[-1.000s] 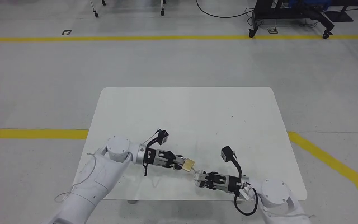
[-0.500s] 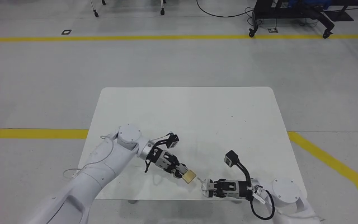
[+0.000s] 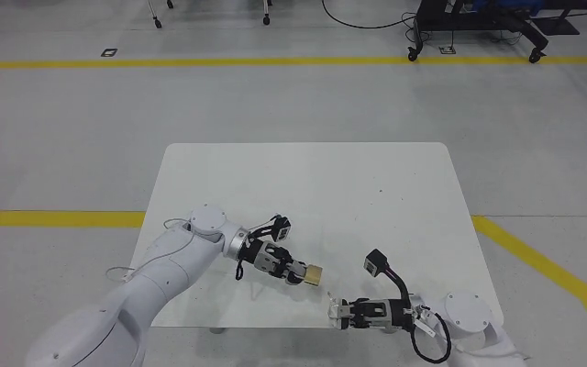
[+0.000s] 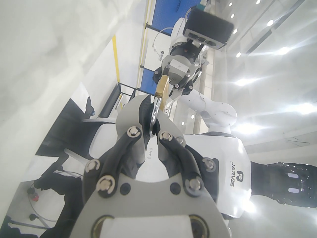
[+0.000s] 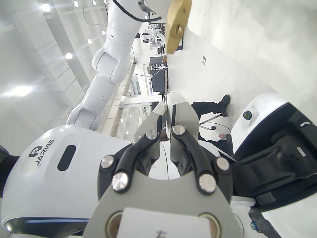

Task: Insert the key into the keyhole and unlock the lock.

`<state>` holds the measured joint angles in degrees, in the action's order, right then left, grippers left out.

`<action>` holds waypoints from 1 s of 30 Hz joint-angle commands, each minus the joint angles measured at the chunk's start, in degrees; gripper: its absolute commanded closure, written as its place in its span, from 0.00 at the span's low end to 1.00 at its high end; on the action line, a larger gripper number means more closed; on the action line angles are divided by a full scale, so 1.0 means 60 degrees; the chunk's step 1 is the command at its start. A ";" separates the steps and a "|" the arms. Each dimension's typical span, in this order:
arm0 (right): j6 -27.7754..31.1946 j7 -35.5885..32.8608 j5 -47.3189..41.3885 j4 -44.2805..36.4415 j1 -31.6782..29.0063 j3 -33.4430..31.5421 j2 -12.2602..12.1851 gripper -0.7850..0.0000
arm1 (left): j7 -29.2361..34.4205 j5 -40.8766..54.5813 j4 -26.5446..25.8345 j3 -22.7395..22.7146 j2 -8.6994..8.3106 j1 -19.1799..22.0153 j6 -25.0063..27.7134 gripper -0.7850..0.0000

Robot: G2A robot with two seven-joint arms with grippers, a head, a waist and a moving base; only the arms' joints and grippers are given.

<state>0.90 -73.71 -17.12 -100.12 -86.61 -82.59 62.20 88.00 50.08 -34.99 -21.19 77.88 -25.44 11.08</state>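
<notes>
— Brass first: where is the squat brass padlock (image 3: 313,273)?
— Held over the white rectangular table (image 3: 367,174), near its front edge. The left gripper (image 3: 298,272) is clenched on the curved steel shackle (image 4: 154,110), with the body pointing out towards the other arm.
— And the thin silver metal key (image 5: 166,105)?
— Pinched edge-on in the right gripper (image 3: 332,309), which is closed tight on it. The round keyhole (image 5: 178,29) in the padlock's end face looks straight back at that gripper, and it is bare.
— What changed in the last second?
— A second ago the two grippers were nearly nose to nose, with the key tip at the padlock. Since then the right gripper has drawn back towards the table's front edge. The left arm has shifted its pose and carried the padlock towards that edge and back again. Now the pair stand clearly apart.
— So the insertion?
— Not made, I'd judge; this reads as a back-off to line up afresh. Key blade and keyhole must share one axis before the gap closes.
</notes>
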 commanded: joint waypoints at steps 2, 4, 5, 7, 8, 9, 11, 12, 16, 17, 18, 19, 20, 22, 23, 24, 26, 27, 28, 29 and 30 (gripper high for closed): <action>-0.0025 0.0051 0.0025 -0.0013 -0.0002 0.0008 -0.0004 1.00 | 0.0000 -0.0018 -0.0027 -0.0002 0.0000 -0.0005 -0.0018 1.00; -0.0025 0.0051 0.0025 -0.0013 -0.0002 0.0008 -0.0004 1.00 | 0.0000 -0.0018 -0.0027 -0.0002 0.0000 -0.0005 -0.0018 1.00; -0.0025 0.0051 0.0025 -0.0013 -0.0002 0.0008 -0.0004 1.00 | 0.0000 -0.0018 -0.0027 -0.0002 0.0000 -0.0005 -0.0018 1.00; -0.0025 0.0051 0.0025 -0.0013 -0.0002 0.0008 -0.0004 1.00 | 0.0000 -0.0018 -0.0027 -0.0002 0.0000 -0.0005 -0.0018 1.00; -0.0025 0.0051 0.0025 -0.0013 -0.0002 0.0008 -0.0004 1.00 | -0.0051 0.0017 -0.0063 -0.0020 0.0000 -0.0051 -0.0022 1.00; 0.0072 0.0248 -0.0199 -0.0008 0.0000 0.0034 0.0011 1.00 | -0.0205 0.0181 -0.0179 -0.0176 -0.0035 -0.0178 0.0048 1.00; 0.0239 0.0295 -0.0694 0.0178 0.0074 -0.0032 0.0019 1.00 | -0.0184 0.0256 -0.0218 -0.0383 -0.0118 -0.0237 0.0226 1.00; 0.0368 0.0218 -0.1019 0.0322 0.0150 -0.0092 0.0019 1.00 | 0.0000 0.0398 -0.0251 -0.0525 -0.0171 -0.0300 0.0304 1.00; 0.0949 0.0009 -0.2127 0.0903 0.0382 -0.0307 0.0023 1.00 | 0.0000 0.0205 -0.0941 -0.0673 -0.0396 -0.0514 0.0759 1.00; 0.1073 -0.0044 -0.2387 0.1035 0.0424 -0.0331 0.0027 1.00 | 0.0000 0.0065 -0.1196 -0.0628 -0.0462 -0.0570 0.0866 1.00; 0.1216 -0.0001 -0.2612 0.1165 0.0473 -0.0373 0.0033 1.00 | 0.0000 -0.0077 -0.1480 -0.0600 -0.0533 -0.0601 0.0867 1.00; 0.1319 0.0105 -0.2746 0.1288 0.0519 -0.0394 0.0039 1.00 | 0.0000 -0.0187 -0.1731 -0.0626 -0.0610 -0.0633 0.0867 1.00; 0.1376 0.0204 -0.2835 0.1377 0.0577 -0.0376 0.0047 1.00 | 0.0000 -0.0254 -0.2024 -0.0707 -0.0686 -0.0681 0.0868 1.00; 0.1398 0.0448 -0.2945 0.1568 0.0737 -0.0256 0.0072 1.00 | -0.0045 -0.0487 -0.2650 -0.0913 -0.0848 -0.0818 0.0914 1.00; 0.1392 0.0638 -0.2913 0.1656 0.0839 -0.0175 0.0086 1.00 | -0.0151 -0.0613 -0.2921 -0.1048 -0.0935 -0.0909 0.1020 1.00; 0.1404 0.0845 -0.2823 0.1719 0.0932 -0.0079 0.0101 1.00 | -0.0236 -0.0717 -0.3204 -0.1181 -0.1019 -0.1013 0.1105 1.00; 0.1377 0.1187 -0.2633 0.1764 0.1088 0.0177 0.0136 1.00 | -0.0361 -0.0850 -0.3690 -0.1463 -0.1187 -0.1225 0.1230 1.00; 0.1342 0.1203 -0.2583 0.1772 0.1163 0.0313 0.0149 1.00 | -0.0380 -0.0924 -0.3907 -0.1584 -0.1265 -0.1325 0.1250 1.00; 0.1290 0.1171 -0.2558 0.1791 0.1239 0.0439 0.0160 1.00 | -0.0362 -0.1008 -0.4084 -0.1685 -0.1337 -0.1418 0.1231 1.00; 0.1263 0.1127 -0.2540 0.1810 0.1307 0.0538 0.0167 1.00 | -0.0364 -0.1082 -0.4194 -0.1780 -0.1400 -0.1504 0.1232 1.00; 0.1251 0.1083 -0.2534 0.1818 0.1362 0.0627 0.0174 1.00 | -0.0388 -0.1199 -0.4254 -0.1856 -0.1450 -0.1567 0.1256 1.00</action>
<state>8.48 -66.91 -32.32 -89.27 -78.73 -79.26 63.22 85.76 43.51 -60.19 -31.93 69.46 -34.48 18.54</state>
